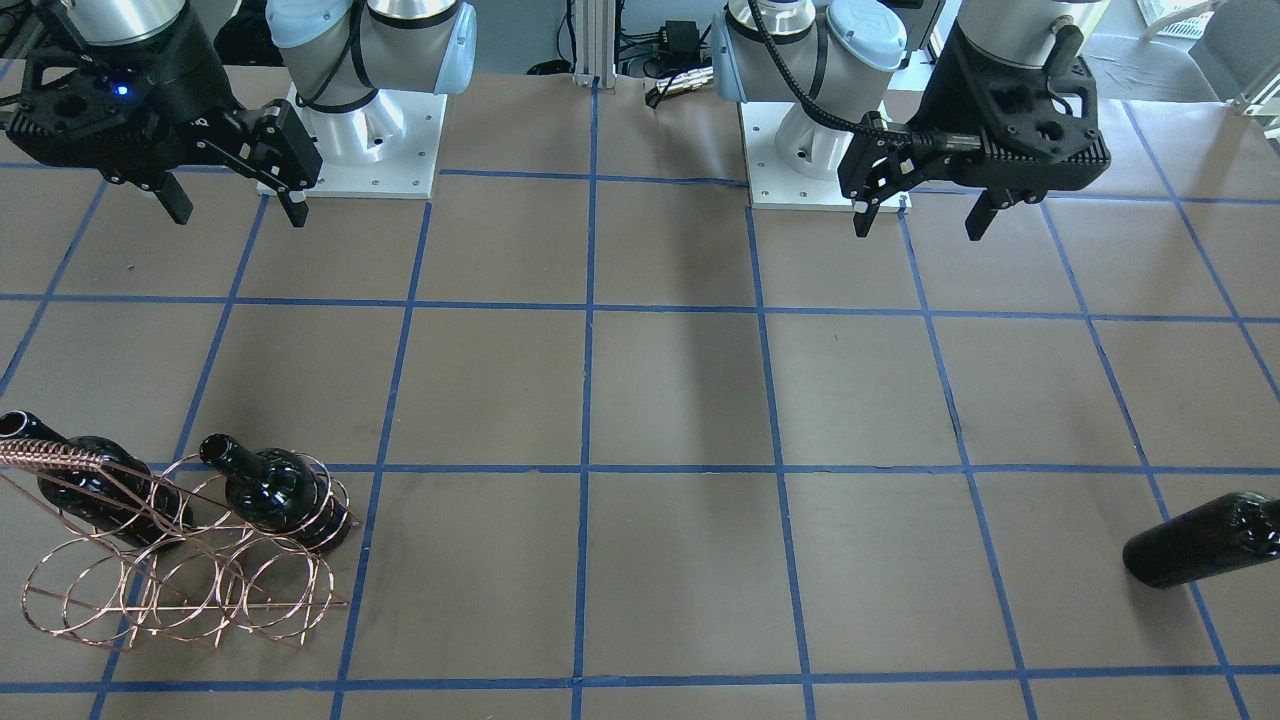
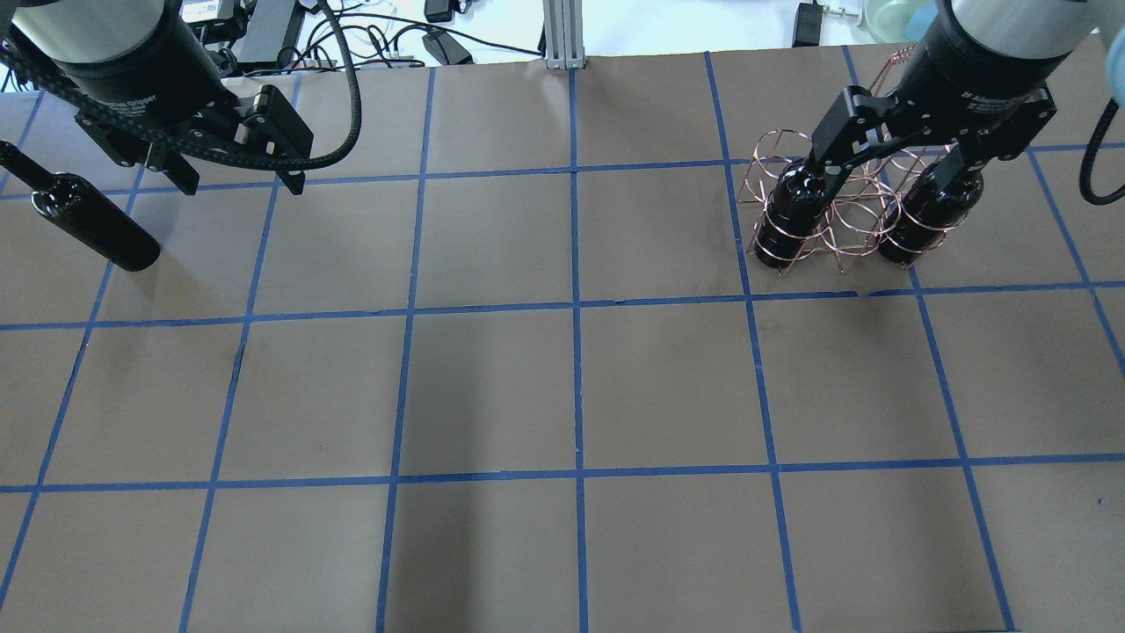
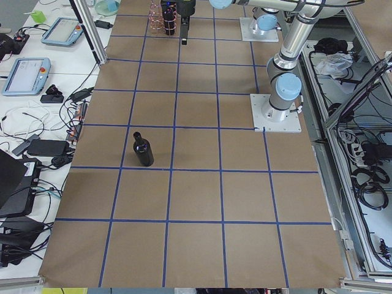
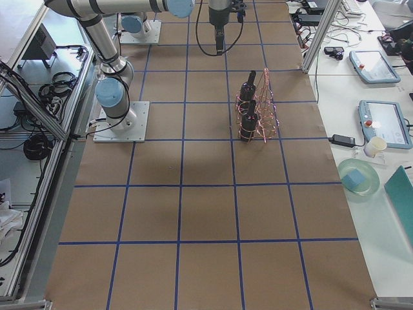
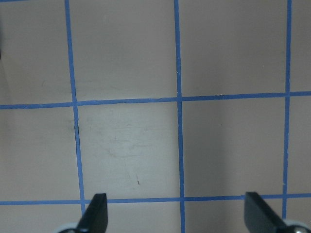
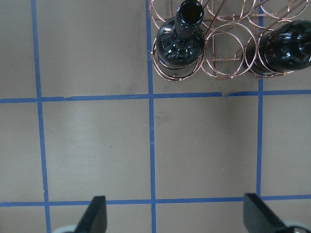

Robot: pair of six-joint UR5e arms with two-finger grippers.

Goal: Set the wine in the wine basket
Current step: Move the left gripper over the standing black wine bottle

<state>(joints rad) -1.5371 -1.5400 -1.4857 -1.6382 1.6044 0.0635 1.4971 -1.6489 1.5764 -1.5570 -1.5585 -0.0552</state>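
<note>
Wine: a glossy black bottle (image 3: 144,151) stands upright and alone on the table (image 1: 680,400), out at the robot's left end, its neck up and nothing touching it.

Wine basket: the copper wire rack (image 1: 185,575) sits at the opposite, right end of the table, well apart from the lone bottle, its twisted handle (image 1: 45,458) rising above the hoops.

Basket contents: two more dark bottles (image 6: 183,41) (image 6: 286,48) stand necks up in hoops of the row on the robot's side, with one bare hoop (image 6: 228,53) between them.

Left gripper: the left gripper (image 1: 918,228) hangs above the brown paper near its arm's base (image 1: 815,140), fingers spread wide and holding nothing. Its wrist camera shows only blue tape lines between the two fingertips (image 5: 97,213), and the lone bottle lies off to its outer side, apart from it.

Right gripper: the right gripper (image 1: 238,216) is likewise wide open and empty, raised above the table on the robot's side of the basket. From its wrist camera the two racked bottles show at the top, beyond the fingertips (image 6: 97,213).
</note>
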